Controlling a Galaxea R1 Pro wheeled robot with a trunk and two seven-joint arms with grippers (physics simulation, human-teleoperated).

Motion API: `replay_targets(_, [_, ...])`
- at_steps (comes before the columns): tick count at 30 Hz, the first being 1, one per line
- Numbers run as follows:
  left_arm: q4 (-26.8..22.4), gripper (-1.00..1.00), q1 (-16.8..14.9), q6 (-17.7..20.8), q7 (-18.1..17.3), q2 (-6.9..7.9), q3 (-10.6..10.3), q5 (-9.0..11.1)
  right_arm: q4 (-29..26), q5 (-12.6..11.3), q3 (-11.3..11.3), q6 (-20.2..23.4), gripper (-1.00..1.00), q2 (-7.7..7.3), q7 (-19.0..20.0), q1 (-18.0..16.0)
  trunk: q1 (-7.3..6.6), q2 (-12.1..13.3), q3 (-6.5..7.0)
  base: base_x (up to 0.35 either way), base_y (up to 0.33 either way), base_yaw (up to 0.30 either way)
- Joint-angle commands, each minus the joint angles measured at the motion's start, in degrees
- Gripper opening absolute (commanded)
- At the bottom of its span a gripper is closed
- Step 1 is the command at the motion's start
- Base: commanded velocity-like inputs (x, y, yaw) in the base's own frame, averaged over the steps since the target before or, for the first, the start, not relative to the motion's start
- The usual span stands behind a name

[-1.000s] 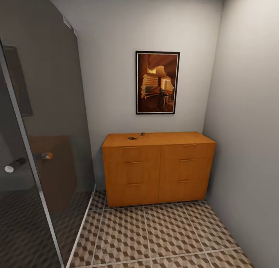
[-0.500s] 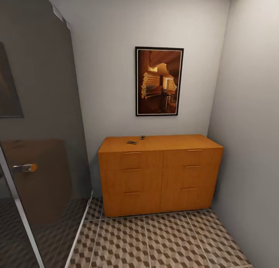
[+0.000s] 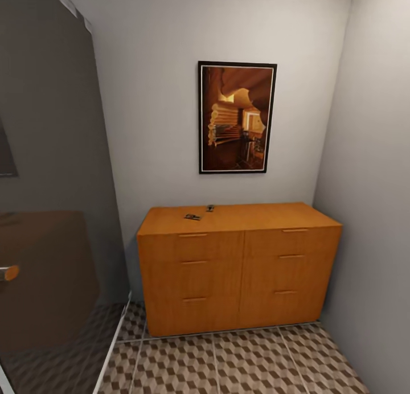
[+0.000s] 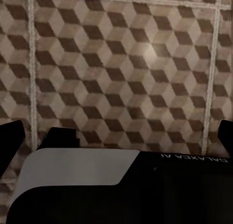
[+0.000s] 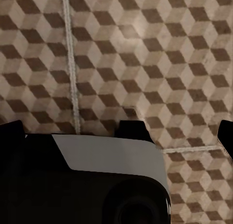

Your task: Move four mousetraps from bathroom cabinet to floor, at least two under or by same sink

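Note:
The orange-brown cabinet [image 3: 239, 269] stands against the far wall in the head view, all drawers closed. Two small dark mousetraps lie on its flat top, one [image 3: 192, 216] near the front left and another [image 3: 210, 208] just behind it. The cube-patterned bathroom floor [image 3: 228, 362] stretches in front of the cabinet. The bathroom sink is out of view. In the left wrist view my left gripper [image 4: 119, 136] hangs over the floor tiles [image 4: 121, 63] with its dark fingertips [image 4: 10, 139] wide apart. My right gripper [image 5: 119, 131] is likewise spread over the tiles [image 5: 145, 49], holding nothing.
A dark glass shower panel [image 3: 51, 212] with a handle [image 3: 8, 273] lines the left side. A grey wall [image 3: 376, 212] closes the right. A framed picture [image 3: 236, 118] hangs above the cabinet. My own white and black gripper bodies show in both wrist views.
The whole head view has shifted: the cabinet looks larger and closer and the glass panel has slid leftward, so the camera has moved. The mousetraps stay where they were.

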Motion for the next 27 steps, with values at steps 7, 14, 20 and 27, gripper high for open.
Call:
replay_targets(7, [0.07, 1.00, -0.05, -0.42, -0.02, -0.01, -0.44, 0.55, 0.14, 0.58, -0.51, -0.05, 1.00, -0.07, -0.26, -0.08, 0.03, -0.03, -0.06, 0.323, 0.000, 0.000])
replay_targets(14, [0.07, 1.00, -0.05, -0.45, -0.02, -0.01, -0.46, 0.55, 0.14, 0.61, -0.52, -0.05, 1.00, -0.08, -0.26, -0.08, 0.03, -0.03, -0.06, 0.324, 0.000, 0.000])
replay_targets(20, [0.07, 1.00, -0.05, -0.53, -0.02, -0.01, -0.44, 0.55, 0.14, 0.63, -0.48, -0.05, 1.00, -0.08, -0.26, -0.08, 0.03, -0.03, -0.06, 0.305, 0.000, 0.000])
replay_targets(27, [0.07, 1.00, -0.05, -0.55, -0.02, -0.01, -0.47, 0.55, 0.14, 0.64, -0.48, -0.05, 1.00, -0.08, -0.26, -0.08, 0.03, -0.03, -0.06, 0.118, 0.000, 0.000])
